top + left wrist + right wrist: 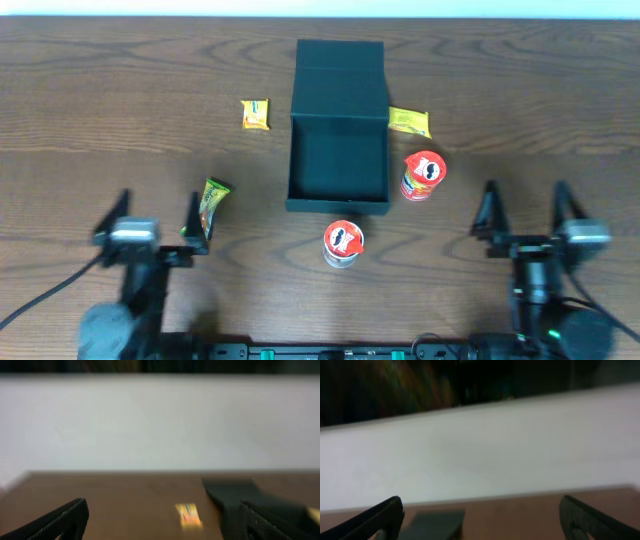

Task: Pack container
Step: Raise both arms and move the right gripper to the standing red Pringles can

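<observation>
Open dark box [338,160] at middle of surface [100,80], lid folded back, nothing inside. Left pincer [160,215] and right pincer [526,205] both spread wide, holding nothing. Green packet [213,200] just beside left finger: easily nudged away. Red can [424,175] close against box wall: cramped grasp, may topple and roll.

Even, bright overhead light, faint soft shadows, overhead view sharp, both wrist views blurred and dimmer at top

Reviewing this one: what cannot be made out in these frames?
Overhead: print on the small yellow snack packet, too small.
Left wrist: dark teal-black square box, blurred, inside not visible.
Right wrist: box blurred, cut by the bottom edge; red snack cans out of frame.
</observation>
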Tool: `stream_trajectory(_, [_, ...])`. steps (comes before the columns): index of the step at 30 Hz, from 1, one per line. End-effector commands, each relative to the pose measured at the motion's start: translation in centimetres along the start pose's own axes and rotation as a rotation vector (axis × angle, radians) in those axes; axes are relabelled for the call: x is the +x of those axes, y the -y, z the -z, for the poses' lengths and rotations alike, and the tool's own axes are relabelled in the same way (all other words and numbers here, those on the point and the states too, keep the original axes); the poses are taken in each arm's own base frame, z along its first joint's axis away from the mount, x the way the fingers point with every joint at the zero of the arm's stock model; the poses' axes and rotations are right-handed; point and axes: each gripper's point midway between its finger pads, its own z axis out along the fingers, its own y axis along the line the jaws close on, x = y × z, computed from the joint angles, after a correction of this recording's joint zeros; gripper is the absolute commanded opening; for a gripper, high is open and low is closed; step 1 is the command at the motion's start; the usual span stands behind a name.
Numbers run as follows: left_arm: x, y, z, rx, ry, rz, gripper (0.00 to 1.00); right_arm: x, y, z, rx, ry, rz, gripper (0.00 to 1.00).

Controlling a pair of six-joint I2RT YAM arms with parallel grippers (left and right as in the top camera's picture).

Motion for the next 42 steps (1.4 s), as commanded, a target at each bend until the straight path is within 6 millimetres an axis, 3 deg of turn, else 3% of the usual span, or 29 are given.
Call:
stream_trajectory(1, [-8.8,-1.5,1.5,-0.097,0.103,-0.027,0.95,-5.1,0.2,-1.6,0.059,-0.015,0.040,0.99])
stream_trajectory(3, [-13.3,-1.9,0.4,-0.124,0.077,-0.054,0.95,-6.7,0.1,-4.1,0.088,-0.162,0.039,0.99])
stream_trajectory(5, [-15.1,-2.0,-1.9,-0.124,-0.025,-0.085,0.95,-8.1,0.0,-6.7,0.108,-0.273,0.040,0.99])
stream_trajectory(7, [-15.2,-2.1,-5.3,-0.119,-0.199,-0.089,0.95,-8.7,0.0,-9.5,0.129,-0.413,0.039,0.99])
stream_trajectory(11, [-10.9,-1.7,-10.1,-0.070,-0.575,-0.083,0.95,-6.1,0.3,-12.0,0.160,-0.725,0.031,0.99])
stream_trajectory(14, [-5.5,0.0,-12.6,0.038,-0.801,-0.031,0.96,-1.4,-1.6,-11.8,0.051,-0.963,-0.047,0.99])
stream_trajectory(17, [-0.7,1.3,-13.6,0.116,-0.975,0.021,0.95,2.2,-2.5,-11.8,-0.005,-1.107,-0.110,0.99])
stream_trajectory(21, [5.5,2.2,-13.9,0.165,-1.214,0.074,0.95,8.2,-1.8,-11.2,0.086,-1.334,-0.206,0.99])
stream_trajectory(26, [11.1,3.1,-14.8,0.217,-1.393,0.141,0.95,14.8,-1.7,-11.4,0.171,-1.523,-0.252,0.99])
stream_trajectory(29, [14.3,3.0,-14.4,0.170,-1.521,0.199,0.95,18.8,-1.9,-10.2,0.210,-1.658,-0.212,0.99])
stream_trajectory(31, [14.8,3.2,-14.4,0.137,-1.539,0.251,0.96,20.8,-2.6,-9.5,0.255,-1.683,-0.164,0.99])
stream_trajectory(34, [13.7,2.3,-15.0,0.065,-1.481,0.220,0.96,22.4,-4.1,-8.3,0.277,-1.704,-0.125,0.99])
stream_trajectory(37, [12.6,0.5,-13.1,-0.036,-1.506,0.155,0.96,23.8,-5.6,-7.2,0.274,-1.727,-0.090,0.99])
stream_trajectory(42, [11.8,0.2,-13.1,-0.049,-1.476,0.140,0.96,24.7,-2.9,-6.5,0.434,-1.682,0.046,0.99])
